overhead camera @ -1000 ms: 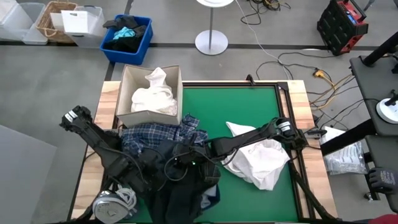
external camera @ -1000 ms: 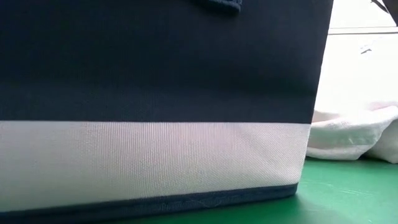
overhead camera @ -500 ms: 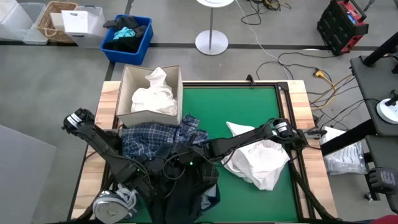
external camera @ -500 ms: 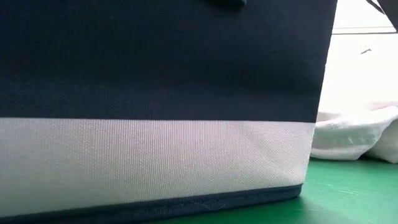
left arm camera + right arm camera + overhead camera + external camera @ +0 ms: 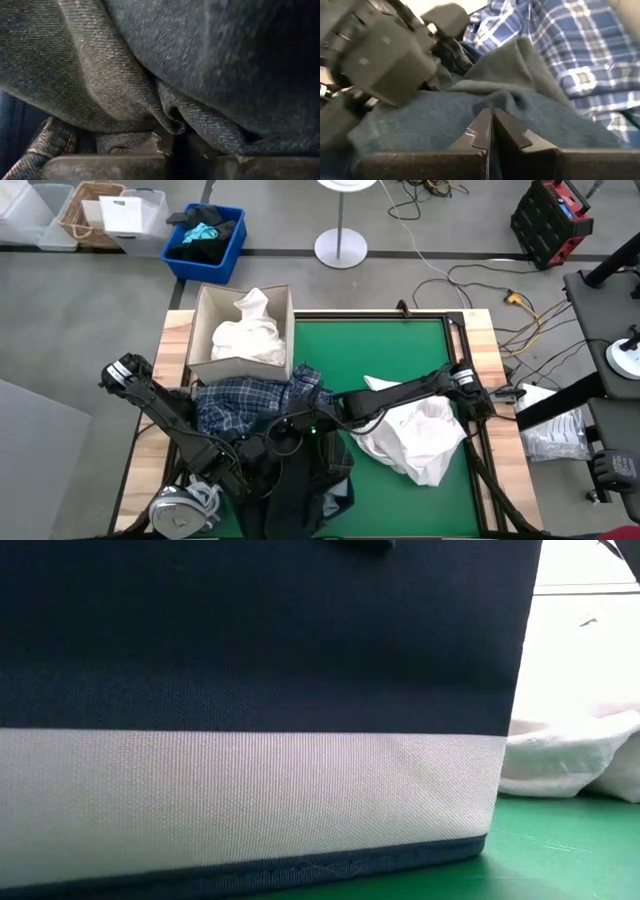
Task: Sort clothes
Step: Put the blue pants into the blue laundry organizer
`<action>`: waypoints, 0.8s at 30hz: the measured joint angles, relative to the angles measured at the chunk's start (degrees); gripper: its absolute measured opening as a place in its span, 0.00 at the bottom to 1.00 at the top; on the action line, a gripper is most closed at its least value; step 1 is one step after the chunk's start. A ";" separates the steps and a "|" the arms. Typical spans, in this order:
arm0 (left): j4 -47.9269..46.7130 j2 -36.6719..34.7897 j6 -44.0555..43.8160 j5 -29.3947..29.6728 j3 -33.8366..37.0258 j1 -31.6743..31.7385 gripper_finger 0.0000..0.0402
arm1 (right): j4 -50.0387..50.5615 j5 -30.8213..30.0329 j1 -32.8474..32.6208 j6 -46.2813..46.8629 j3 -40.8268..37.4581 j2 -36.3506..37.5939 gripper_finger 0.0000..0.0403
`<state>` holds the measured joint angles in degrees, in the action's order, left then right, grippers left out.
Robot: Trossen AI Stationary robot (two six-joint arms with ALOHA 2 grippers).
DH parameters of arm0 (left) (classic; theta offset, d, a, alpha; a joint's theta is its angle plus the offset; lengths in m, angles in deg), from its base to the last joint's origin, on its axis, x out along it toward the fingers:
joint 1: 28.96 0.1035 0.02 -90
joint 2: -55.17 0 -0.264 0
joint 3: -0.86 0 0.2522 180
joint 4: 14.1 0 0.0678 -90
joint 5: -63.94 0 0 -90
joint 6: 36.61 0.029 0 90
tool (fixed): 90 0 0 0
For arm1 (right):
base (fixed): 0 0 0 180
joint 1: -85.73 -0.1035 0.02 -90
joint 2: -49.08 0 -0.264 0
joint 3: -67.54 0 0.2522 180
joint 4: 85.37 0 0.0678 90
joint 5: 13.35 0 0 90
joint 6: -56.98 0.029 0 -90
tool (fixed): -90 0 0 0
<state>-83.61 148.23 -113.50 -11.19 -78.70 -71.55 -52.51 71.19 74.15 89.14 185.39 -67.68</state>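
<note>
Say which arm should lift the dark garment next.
Probably left: its claw is already shut on the dark blue-grey twill garment. The right claw is shut too, resting against the same fabric beside the blue-white plaid shirt.

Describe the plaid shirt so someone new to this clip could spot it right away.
On the green table, find the cardboard box of white clothes at its far-left corner. The plaid shirt lies crumpled just in front of that box, partly under the dark garment both arms reach into. It is the only blue-and-white checked piece; the neighbours are plain.

A box stood at the table's far left corner; the plaid shirt lay just before it, a white shirt to the right.
</note>
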 joint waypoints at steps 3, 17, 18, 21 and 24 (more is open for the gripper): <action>-0.21 0.00 0.89 -0.10 0.20 0.01 0.00 | 1.78 -0.01 0.01 -0.71 0.00 1.77 0.03; -9.19 0.62 5.09 1.00 -7.64 -0.11 0.00 | 15.79 0.91 -1.56 -3.32 0.20 10.67 0.03; -9.93 0.63 6.08 1.21 -8.59 -0.11 0.00 | 16.20 0.92 -1.79 -3.32 0.22 11.17 0.03; -11.43 0.61 8.80 1.43 -10.71 -0.11 0.00 | 19.15 0.92 -2.29 -3.28 0.22 12.53 0.03; -14.28 0.62 9.23 1.45 -13.20 -0.17 0.00 | 22.84 0.92 -2.46 -2.79 0.24 14.21 0.03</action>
<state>-97.89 148.85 -104.27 -9.73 -91.90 -71.72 -29.67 72.11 71.68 86.34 185.63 -53.47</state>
